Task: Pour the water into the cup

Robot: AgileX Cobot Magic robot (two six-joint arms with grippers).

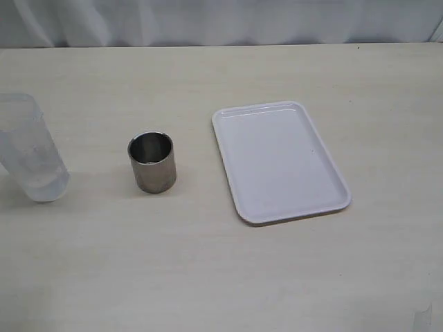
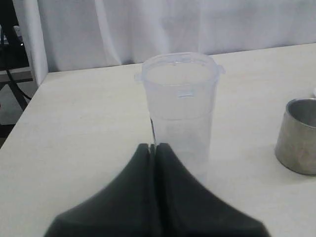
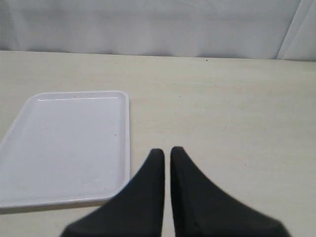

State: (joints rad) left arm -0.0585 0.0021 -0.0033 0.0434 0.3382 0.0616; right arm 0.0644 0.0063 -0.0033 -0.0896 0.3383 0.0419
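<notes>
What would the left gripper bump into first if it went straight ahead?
Most likely the tall, see-through plastic beaker, standing right ahead of the shut left gripper. The short shiny steel cup sits off to the side.

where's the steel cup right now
In the exterior view the steel cup stands upright left of centre, between the plastic beaker and the white tray.
</notes>
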